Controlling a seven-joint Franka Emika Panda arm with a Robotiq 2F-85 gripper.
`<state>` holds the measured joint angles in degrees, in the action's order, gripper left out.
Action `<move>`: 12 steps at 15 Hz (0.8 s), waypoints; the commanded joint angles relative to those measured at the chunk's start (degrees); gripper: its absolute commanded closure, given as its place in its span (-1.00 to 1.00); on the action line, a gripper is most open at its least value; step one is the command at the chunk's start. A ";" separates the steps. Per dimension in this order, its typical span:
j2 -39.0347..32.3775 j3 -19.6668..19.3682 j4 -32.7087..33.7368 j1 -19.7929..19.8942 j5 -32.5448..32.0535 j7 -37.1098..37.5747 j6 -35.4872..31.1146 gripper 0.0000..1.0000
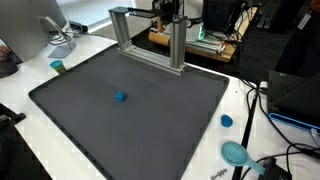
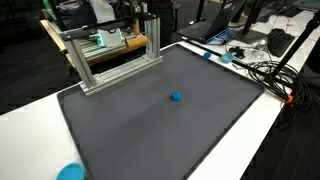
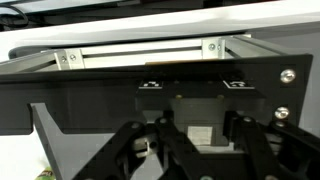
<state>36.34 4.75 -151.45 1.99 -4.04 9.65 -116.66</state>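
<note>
My gripper (image 1: pixel 170 13) hangs at the back of the table, right by the top corner of an aluminium frame (image 1: pixel 178 45); it also shows as a dark shape (image 2: pixel 150 11) above that frame (image 2: pixel 153 42). In the wrist view the gripper (image 3: pixel 190 165) is half open, its dark linkages low in the picture. A pale square patch (image 3: pixel 190 135) shows between them; I cannot tell what it is or whether it is held. A small blue object (image 1: pixel 120 97) (image 2: pixel 176 97) lies alone on the dark grey mat (image 1: pixel 160 130), far from the gripper.
Beside the mat lie a teal cap (image 1: pixel 58 66), a blue cap (image 1: pixel 226 121) and a teal round thing (image 1: pixel 236 152). Cables (image 1: pixel 265 105) run along one side. A monitor (image 1: pixel 30 30) stands at a corner. Benches with equipment stand behind the frame.
</note>
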 commanded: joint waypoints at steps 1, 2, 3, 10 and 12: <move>-0.46 0.08 1.16 0.01 -0.11 1.26 1.62 0.56; -0.32 0.10 1.00 -0.03 -0.24 1.18 1.10 0.56; -0.31 0.31 0.93 0.05 -0.58 1.33 0.97 0.56; -3.36 0.13 6.35 1.75 -2.04 1.86 -6.65 0.56; -7.59 0.73 10.62 3.42 -3.94 3.41 -8.10 0.56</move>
<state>34.99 4.73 -147.70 3.22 -5.11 10.53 -123.13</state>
